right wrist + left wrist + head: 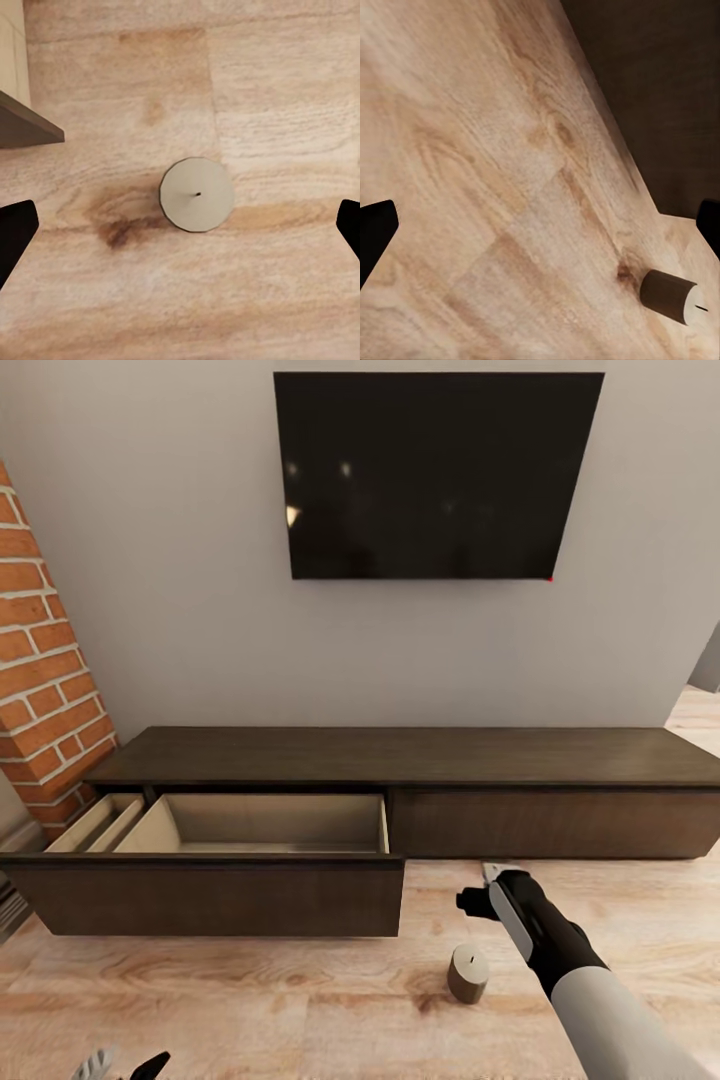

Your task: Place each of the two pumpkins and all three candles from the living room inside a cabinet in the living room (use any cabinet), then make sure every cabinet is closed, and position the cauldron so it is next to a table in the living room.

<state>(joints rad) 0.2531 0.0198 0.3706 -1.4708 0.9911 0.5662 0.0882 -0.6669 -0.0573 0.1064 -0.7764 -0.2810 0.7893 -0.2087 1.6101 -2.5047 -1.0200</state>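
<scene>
One candle [467,972], a stubby tan cylinder with a pale top, stands upright on the wood floor in front of the cabinet [400,755]. My right gripper [480,890] hovers over it, open; in the right wrist view the candle [196,194] lies straight below, between the widely spread fingertips [15,236]. My left gripper [122,1068] is low at the near left, open and holding nothing, and its camera catches the candle [671,294] from the side. The cabinet's left drawer [210,895] is pulled out, and its front panel hides most of its floor. The pumpkins and cauldron are out of view.
The right drawer front [555,822] is shut. A dark TV [435,475] hangs on the grey wall above the cabinet. A brick column [45,700] stands at the left end. Wood floor [300,1010] stretches before the open drawer.
</scene>
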